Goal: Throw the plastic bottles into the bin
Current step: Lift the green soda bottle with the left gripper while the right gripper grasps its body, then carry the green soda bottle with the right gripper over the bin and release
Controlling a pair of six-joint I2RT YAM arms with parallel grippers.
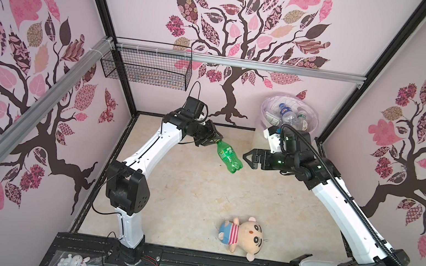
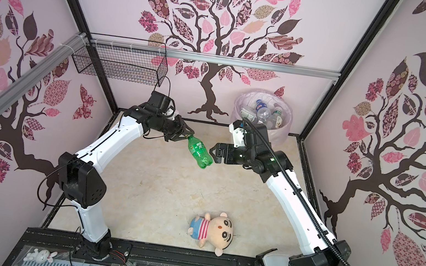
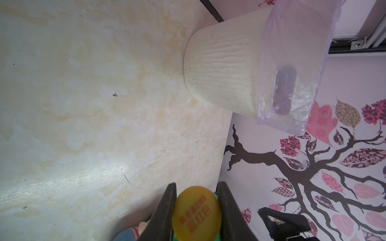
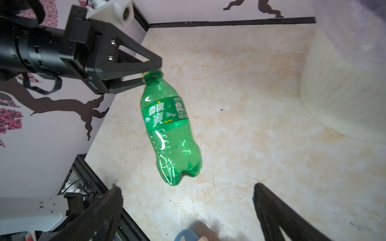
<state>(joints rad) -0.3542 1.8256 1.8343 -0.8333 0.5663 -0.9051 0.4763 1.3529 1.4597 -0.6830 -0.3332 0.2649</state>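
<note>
The left gripper [image 1: 216, 141] is clamped on the yellow cap [image 3: 196, 212] of a green bottle [image 1: 228, 156], which hangs in the air above the counter [image 1: 182, 192]. The bottle's long axis runs from that cap down and across toward the right gripper [image 1: 247, 159], so its base ends just beside that gripper's tips. The right gripper is spread wide and holds nothing. In both top views the two look close to touching. The right wrist view shows the base short of the open jaws, with bare counter between them.

The bin [image 1: 265, 107] stands in the far right corner behind the right arm, so that arm is the nearer one. It already holds several clear bottles [image 1: 286, 112]. A hand-over looks likely: the right gripper would need to move forward along the bottle's axis and close across its body.

The left wrist view shows only the cap between the fingers and the bin's ribbed side, not its mouth. Only the top views show the bin's mouth. A doll [image 1: 243, 235] lies near the front edge, well away.
</note>
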